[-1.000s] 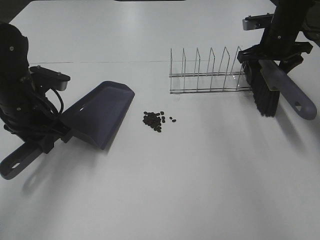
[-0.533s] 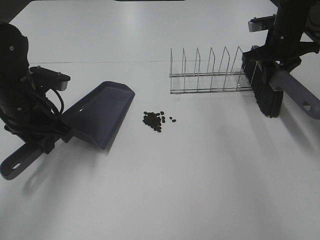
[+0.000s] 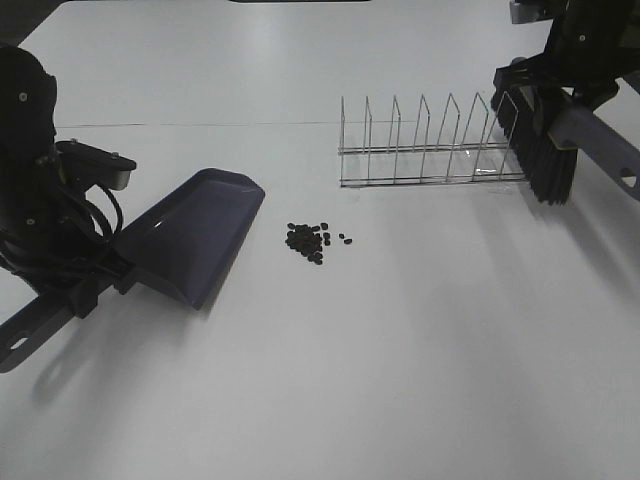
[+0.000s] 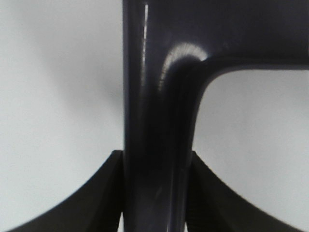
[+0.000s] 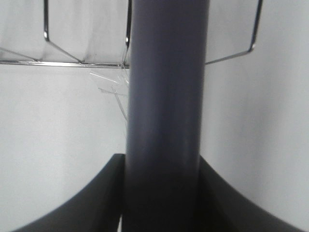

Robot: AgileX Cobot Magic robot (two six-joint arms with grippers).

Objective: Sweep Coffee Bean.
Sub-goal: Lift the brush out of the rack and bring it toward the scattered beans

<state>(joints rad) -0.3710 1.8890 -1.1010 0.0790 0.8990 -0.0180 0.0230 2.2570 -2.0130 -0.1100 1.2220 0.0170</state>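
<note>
A small cluster of dark coffee beans (image 3: 307,240) lies on the white table near the middle. The purple dustpan (image 3: 190,235) is tilted to the left of the beans, its open edge a short way from them. My left gripper (image 3: 88,285) is shut on the dustpan handle (image 4: 157,145). My right gripper (image 3: 555,95) is shut on the handle (image 5: 166,116) of the brush (image 3: 543,150) and holds it at the far right, bristles down, by the right end of the wire rack.
A wire dish rack (image 3: 425,145) stands behind the beans toward the right; its wires also show in the right wrist view (image 5: 72,60). The table's far edge runs behind it.
My right arm has moved the brush right and back, toward the far right of the rack. My left arm has shifted the dustpan slightly left and down.
</note>
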